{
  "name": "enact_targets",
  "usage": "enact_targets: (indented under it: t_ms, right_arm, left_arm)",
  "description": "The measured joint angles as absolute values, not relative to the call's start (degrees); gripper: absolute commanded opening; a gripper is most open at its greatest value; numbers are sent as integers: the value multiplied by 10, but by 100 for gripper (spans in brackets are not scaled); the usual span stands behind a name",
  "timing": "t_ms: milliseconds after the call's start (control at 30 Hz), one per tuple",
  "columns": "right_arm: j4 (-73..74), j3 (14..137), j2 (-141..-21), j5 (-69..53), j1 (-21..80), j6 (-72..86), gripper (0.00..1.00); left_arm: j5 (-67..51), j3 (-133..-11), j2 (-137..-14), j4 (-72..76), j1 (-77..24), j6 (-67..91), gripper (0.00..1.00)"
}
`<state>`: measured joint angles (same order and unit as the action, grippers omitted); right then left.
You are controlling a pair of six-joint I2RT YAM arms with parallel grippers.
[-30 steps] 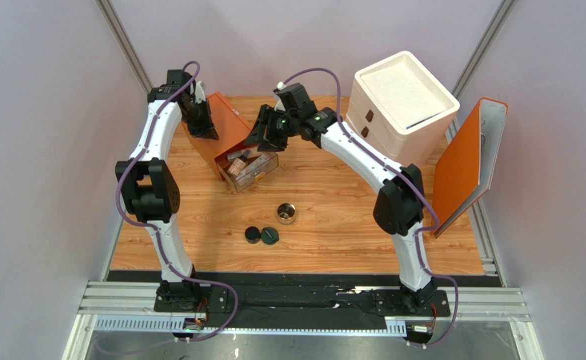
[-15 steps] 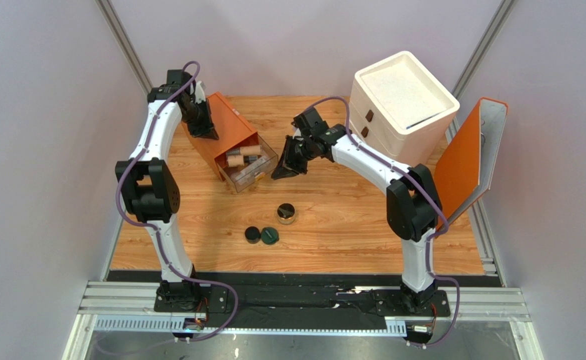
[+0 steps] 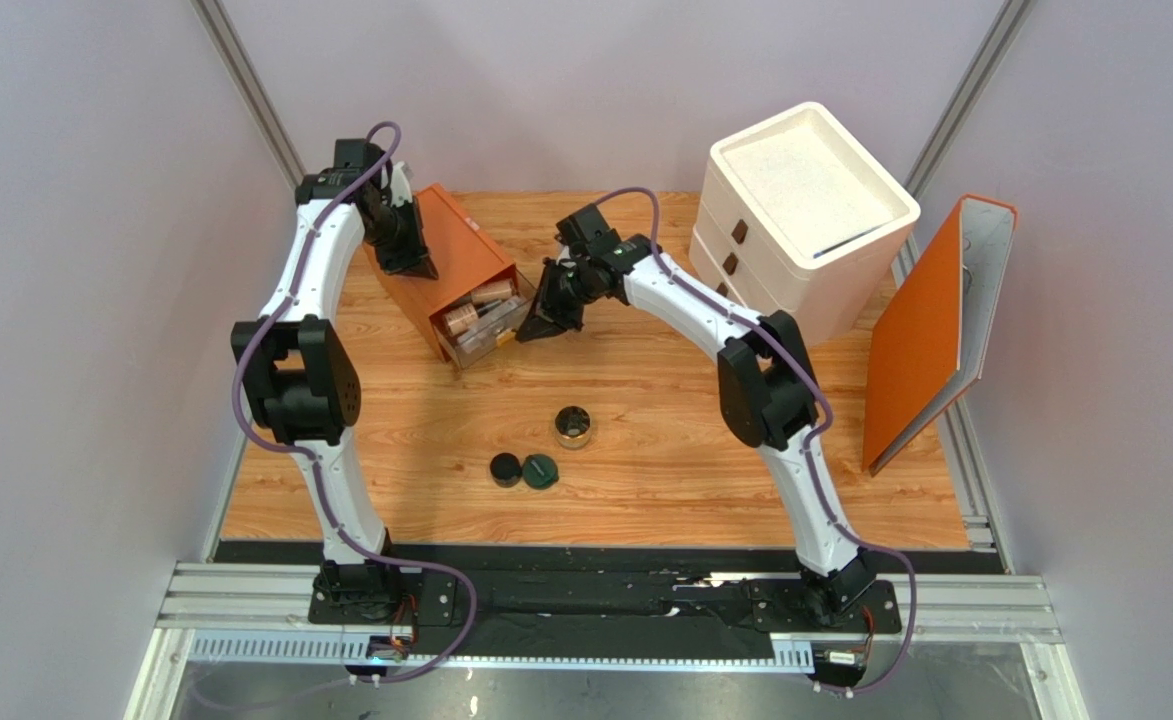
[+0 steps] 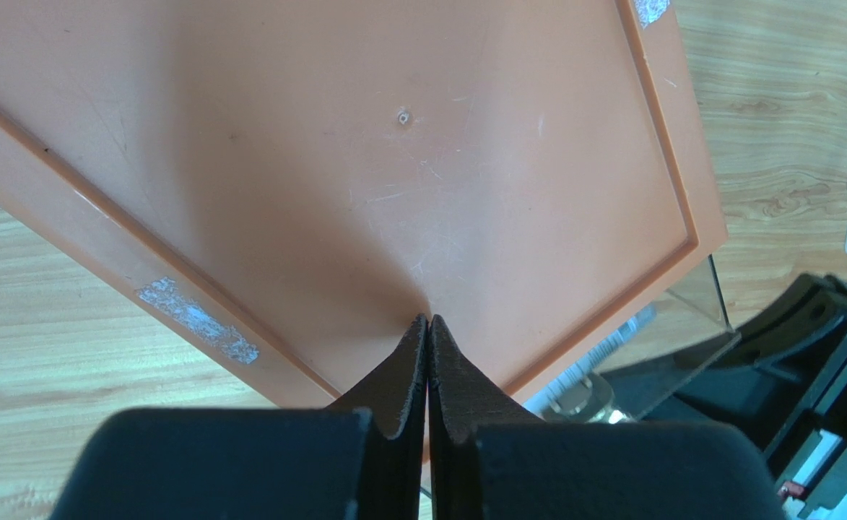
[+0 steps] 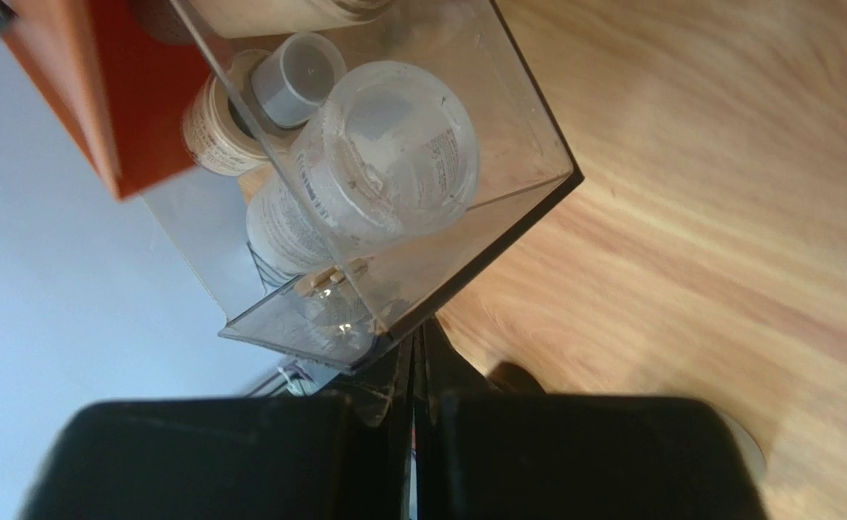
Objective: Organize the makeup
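Right tool [image 5: 417,341], shut, is seemingly pushing the drawer [image 5: 308,325] holding 3 bottles [image 5: 390,146]; left tool [image 4: 429,330], shut, is bracing the orange box [image 4: 341,163]; pushing off-centre is risking a jam; jar [image 3: 573,428] and 2 compacts [image 3: 507,470] are lying on the tabletop [image 3: 667,435].

Bottles [image 3: 469,318] lie in the drawer [image 3: 504,336]; jar [image 3: 573,428] and compacts [image 3: 507,470] sit before it.
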<state>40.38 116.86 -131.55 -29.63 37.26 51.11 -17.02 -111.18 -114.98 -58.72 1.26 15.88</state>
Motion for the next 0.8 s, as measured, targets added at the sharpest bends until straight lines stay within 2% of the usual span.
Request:
enact_targets:
  t_ms: [200, 400, 500, 533, 667, 800]
  right_arm:
    - [372, 1307, -1405, -296, 379, 543, 0]
    - [322, 1312, -1422, -296, 382, 585, 1]
    - [307, 1298, -1420, -295, 382, 589, 12]
    - [299, 1285, -1416, -293, 382, 590, 21]
    - [280, 1216, -1393, -289, 382, 598, 40]
    - [257, 1147, -1373, -290, 382, 611, 42]
  left_arm:
    - [-168, -1120, -1153, -595, 13, 150, 0]
    - [-166, -1122, -1155, -597, 12, 146, 0]
    - [-166, -1122, -1155, -597, 12, 144, 0]
    - [-166, -1122, -1155, -597, 12, 144, 0]
    - [-165, -1122, -1155, -597, 12, 143, 0]
    - [-166, -1122, -1155, -597, 12, 142, 0]
